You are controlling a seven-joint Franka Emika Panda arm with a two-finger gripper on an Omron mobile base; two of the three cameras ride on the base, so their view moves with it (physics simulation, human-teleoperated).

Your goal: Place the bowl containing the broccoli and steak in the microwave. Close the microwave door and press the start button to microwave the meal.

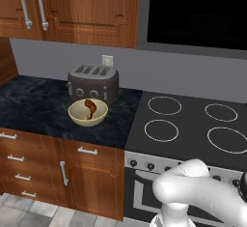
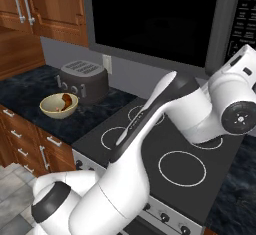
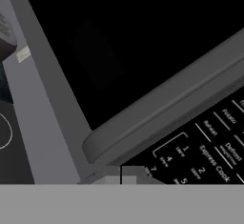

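Black keypad (image 3: 205, 147) sits right in front of the end effector (image 3: 121, 174), whose tips are pinched fully together with nothing between them. In the hand view they sit low, just beside the number keys and the "Express Cook" lettering, with the grey handle (image 3: 162, 108) running diagonally above.

My worry is the press. I can't pick out the start button among the labels I can read, so pushing from this pose could land on a digit or a preset instead. The handle stands proud beside the keys, and a slightly off approach could catch on it or nudge the door (image 3: 119, 42). A glancing touch might also not register at all.

The microwave (image 2: 150, 14) looks shut, its door flush and its glass dark. That glass hides the cavity, so I can't confirm where the bowl is. I judge it is inside with the steak and broccoli.

Below lies the stove (image 1: 193, 120), its burners bare. Farther left on the tabletop (image 1: 34, 100), a tan bowl (image 1: 88, 113) holds a brown drumstick (image 1: 90, 108), just in front of the toaster (image 1: 93, 82). That one isn't mine to move.
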